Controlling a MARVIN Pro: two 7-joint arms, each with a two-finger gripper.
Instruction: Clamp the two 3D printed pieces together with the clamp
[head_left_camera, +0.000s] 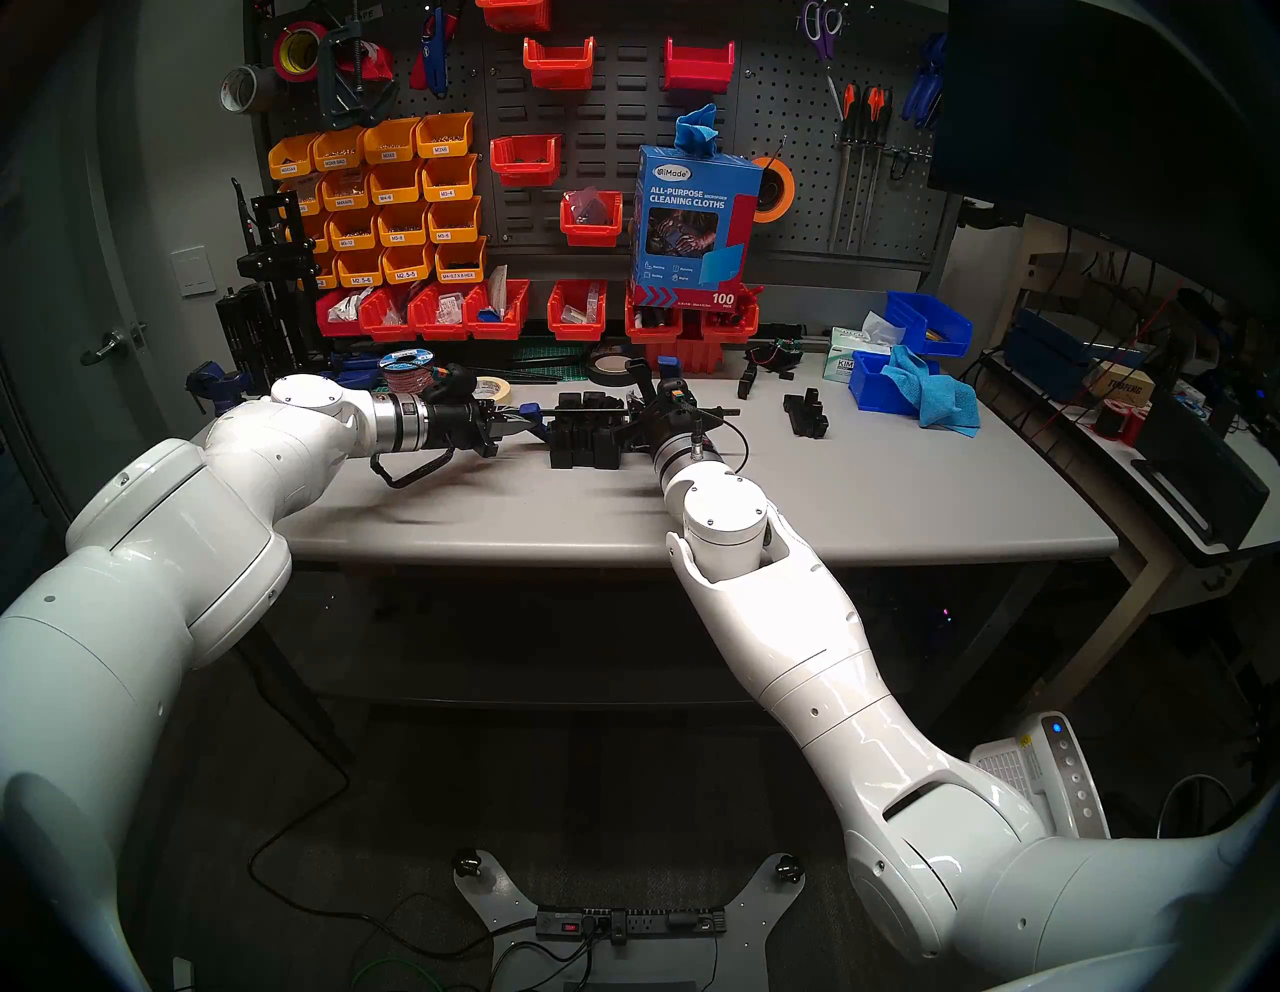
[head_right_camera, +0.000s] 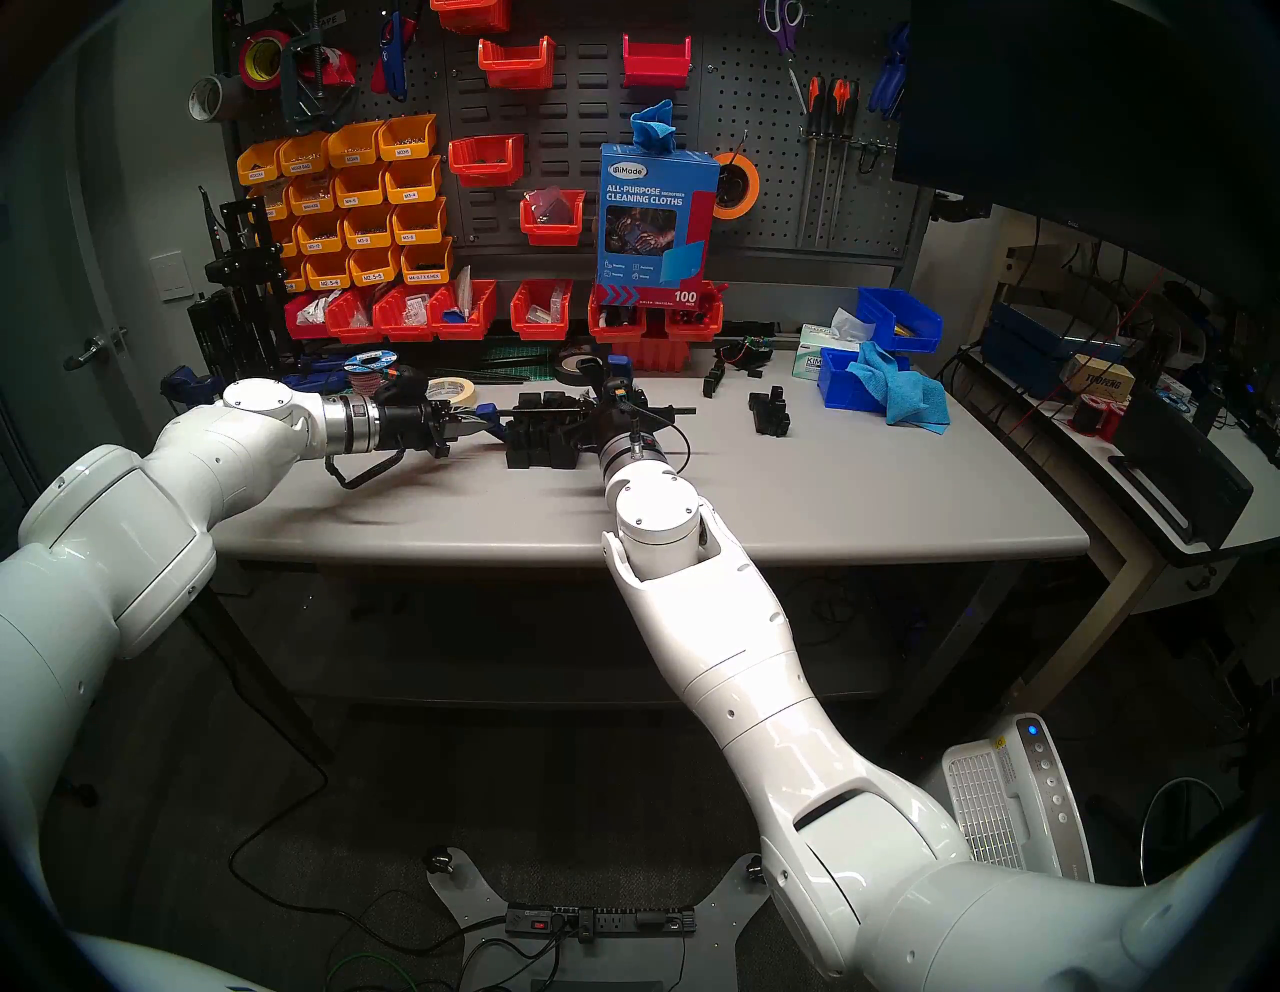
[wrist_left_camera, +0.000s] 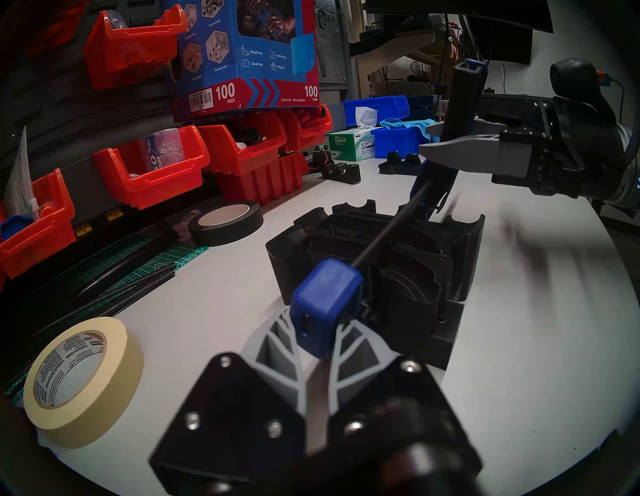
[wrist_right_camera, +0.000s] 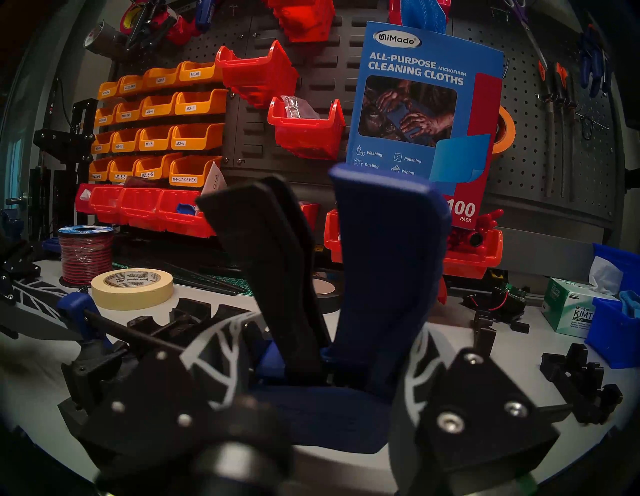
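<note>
So both arms are on the clamp (head_left_camera: 609, 414) at once here. The left hand (head_left_camera: 511, 427) comes in nearly level and has its fingers pinched down on the clamp's far end, right at the small blue end jaw (wrist_left_camera: 323, 304); in the left wrist view that blue block sits just past the fingertips with the thin black bar (wrist_left_camera: 384, 235) running away from it. The right hand (wrist_right_camera: 311, 367) is pressed together around the clamp's handle end, and from its own camera you can see the black trigger (wrist_right_camera: 266, 263) and the blue grip (wrist_right_camera: 388, 263) sticking straight up out of the hand, side by side.

The two 3D printed pieces (head_left_camera: 585, 436) stand on the grey bench (head_left_camera: 866, 499) in between the two hands, packed against each other, with the bar passing over their tops. I can't tell whether the blue jaws are actually pressing on them yet, the black-on-black makes it hard to read.

Other stuff near the hands: a roll of masking tape (wrist_left_camera: 83, 381) just off the left hand's far side, toward the pegboard, a roll of black tape (wrist_left_camera: 225, 223) further along that side, and another black printed part (head_left_camera: 807, 414) lying on the bench well off to the right hand's outer side. The blue cleaning cloth box (wrist_right_camera: 420, 114) stands straight ahead of the right hand.
</note>
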